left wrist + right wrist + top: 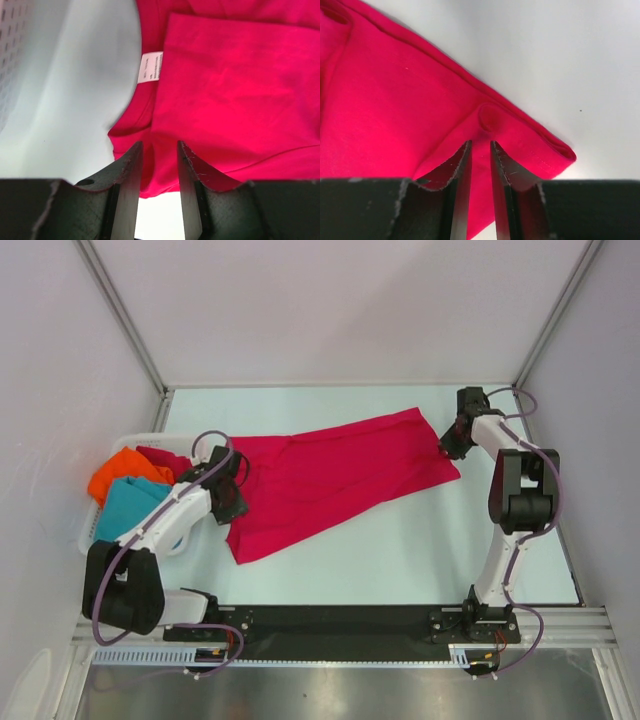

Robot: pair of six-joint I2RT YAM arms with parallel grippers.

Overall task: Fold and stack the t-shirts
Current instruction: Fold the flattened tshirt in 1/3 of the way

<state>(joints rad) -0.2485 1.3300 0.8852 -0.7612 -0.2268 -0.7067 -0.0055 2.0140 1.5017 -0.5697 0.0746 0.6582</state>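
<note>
A crimson t-shirt [330,480] lies stretched slantwise across the table, from near left to far right. My left gripper [232,492] is at its left end. In the left wrist view the gripper [160,145] is part open over a fold of the crimson t-shirt [230,90] near the collar, beside the white neck label [151,67]. My right gripper [450,445] is at the shirt's far right corner. In the right wrist view it [481,143] is opening just over the crimson t-shirt, and the cloth puckers at the tips. An orange t-shirt [118,472], a teal t-shirt [130,505] and a second crimson t-shirt [170,462] lie bunched in the basket.
The white slotted basket [85,530] stands at the table's left edge, close beside my left arm. Its wall shows in the left wrist view [12,50]. Enclosure walls and metal posts ring the table. Bare table lies behind the shirt and in front of it.
</note>
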